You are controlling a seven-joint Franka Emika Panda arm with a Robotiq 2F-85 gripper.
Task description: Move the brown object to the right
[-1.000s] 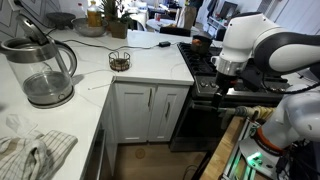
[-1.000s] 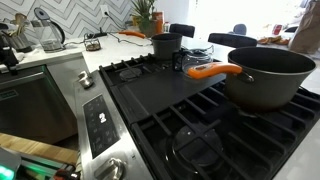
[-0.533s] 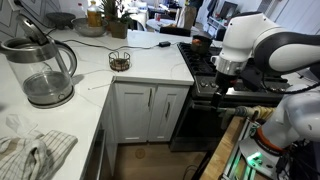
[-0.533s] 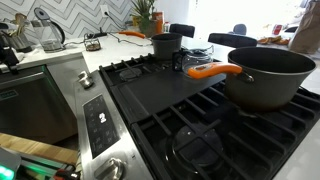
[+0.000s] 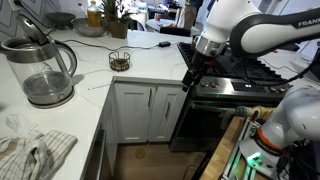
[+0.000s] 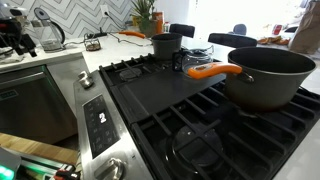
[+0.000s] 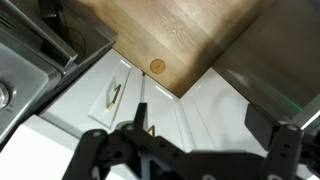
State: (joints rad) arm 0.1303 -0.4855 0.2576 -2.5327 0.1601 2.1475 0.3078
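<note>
**Desk:** Where does the brown wire basket (image 5: 119, 60) stand?

**Caption writer:** It stands on the white marble countertop (image 5: 150, 70), toward the back. It is well apart from the glass kettle (image 5: 45, 70) at the other end, and nothing is touching it.

**Desk:** What has changed in the past second?

**Caption writer:** Basket and kettle have not shifted. The Panda arm (image 5: 240, 25) hung in front of the stove (image 5: 235, 88) a second ago and has since swung toward the counter. Its gripper (image 5: 190, 73) now hangs at the counter's stove-side edge, still apart from the basket.

**Desk:** And the pincer?

**Caption writer:** In the wrist view the gripper (image 7: 195, 140) has its fingers (image 7: 105, 155) spread wide with nothing between them. Below it are white cabinet doors (image 7: 150, 110) and a wooden floor (image 7: 190, 35).

**Desk:** The rest of the room?

**Caption writer:** It is a kitchen. A crumpled cloth (image 5: 30, 155) lies on the near counter, and a black item with a cable (image 5: 163, 44) lies behind the basket. In an exterior view a large dark pot (image 6: 275, 75) sits on the black stove grates (image 6: 190, 110), with an orange handle (image 6: 212, 71) at its side. A smaller pot (image 6: 163, 45) stands behind it, before a herringbone tile wall (image 6: 85, 15).
</note>
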